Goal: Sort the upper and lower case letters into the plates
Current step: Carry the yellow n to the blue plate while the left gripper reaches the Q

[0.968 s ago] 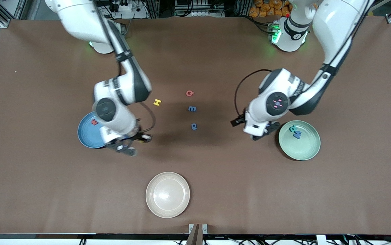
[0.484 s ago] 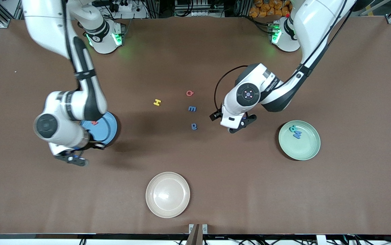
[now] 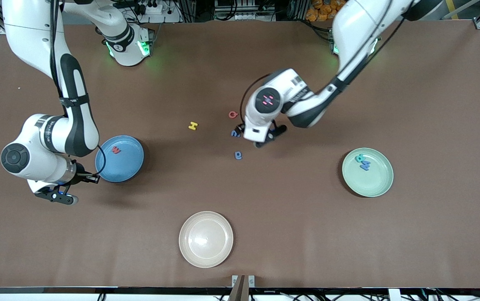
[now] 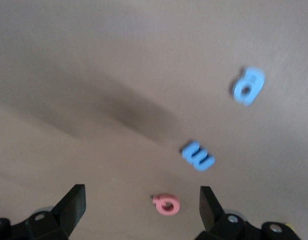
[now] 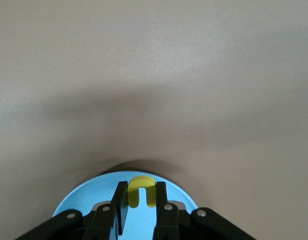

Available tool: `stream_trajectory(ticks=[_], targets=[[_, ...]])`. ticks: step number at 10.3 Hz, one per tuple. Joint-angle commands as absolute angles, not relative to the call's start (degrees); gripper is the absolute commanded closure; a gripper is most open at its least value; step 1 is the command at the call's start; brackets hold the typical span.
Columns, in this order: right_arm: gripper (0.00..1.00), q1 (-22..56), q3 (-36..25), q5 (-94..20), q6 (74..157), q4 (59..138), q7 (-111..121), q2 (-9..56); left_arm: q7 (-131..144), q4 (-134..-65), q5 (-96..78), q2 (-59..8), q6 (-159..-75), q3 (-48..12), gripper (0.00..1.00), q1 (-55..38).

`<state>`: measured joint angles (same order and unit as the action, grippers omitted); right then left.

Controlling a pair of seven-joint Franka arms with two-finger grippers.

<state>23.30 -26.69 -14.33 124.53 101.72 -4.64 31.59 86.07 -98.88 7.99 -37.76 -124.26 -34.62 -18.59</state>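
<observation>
My right gripper [image 5: 141,200] is shut on a yellow letter [image 5: 141,190], held beside the glossy blue plate [image 5: 73,210]. In the front view that gripper [image 3: 61,197] hangs beside the blue plate [image 3: 127,165], which holds a red letter [image 3: 116,149]. My left gripper [image 3: 260,139] is open over the middle letters: a red one [image 4: 167,204] between its fingers, a blue one [image 4: 198,156] and another blue one [image 4: 248,86] nearby. A yellow H [image 3: 193,126] lies apart. The mint plate [image 3: 369,182] holds a teal letter [image 3: 359,158] and a blue letter [image 3: 365,166].
A cream-beige plate [image 3: 206,239] sits near the table's front edge, nearer to the front camera than the loose letters. Brown tabletop stretches between the three plates.
The right arm swung from the middle across the blue plate toward its own end of the table, still gripping the yellow letter. The left arm moved from beside the mint plate to over the middle letters.
</observation>
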Motion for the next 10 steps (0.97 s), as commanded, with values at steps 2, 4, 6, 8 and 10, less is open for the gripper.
stream_trajectory(ticks=[2,4,6,8,10], targets=[[1.0,25.5,-26.5,-14.3,124.4,103.5,-6.9,30.3,93.7,-95.5,9.4,-38.8,-124.5,-30.4,0.0,-28.0],[1.0,25.5,-26.5,-14.3,124.8,104.9,-6.9,30.2,96.1,-96.1,10.0,-39.5,-124.6,-30.2,0.01,-31.2],[1.0,25.5,-26.5,-14.4,124.9,106.8,-6.9,29.4,96.2,-98.2,11.2,-39.6,-125.3,-29.8,0.02,-31.7],[1.0,25.5,-26.5,-14.4,125.2,110.3,-6.9,27.2,99.1,-101.3,14.2,-39.6,-133.2,-28.5,0.06,-32.4],[1.0,25.6,-26.5,-14.5,127.1,114.6,-6.7,24.6,100.1,-102.2,15.2,-40.8,-137.1,-27.5,0.08,-33.0]])
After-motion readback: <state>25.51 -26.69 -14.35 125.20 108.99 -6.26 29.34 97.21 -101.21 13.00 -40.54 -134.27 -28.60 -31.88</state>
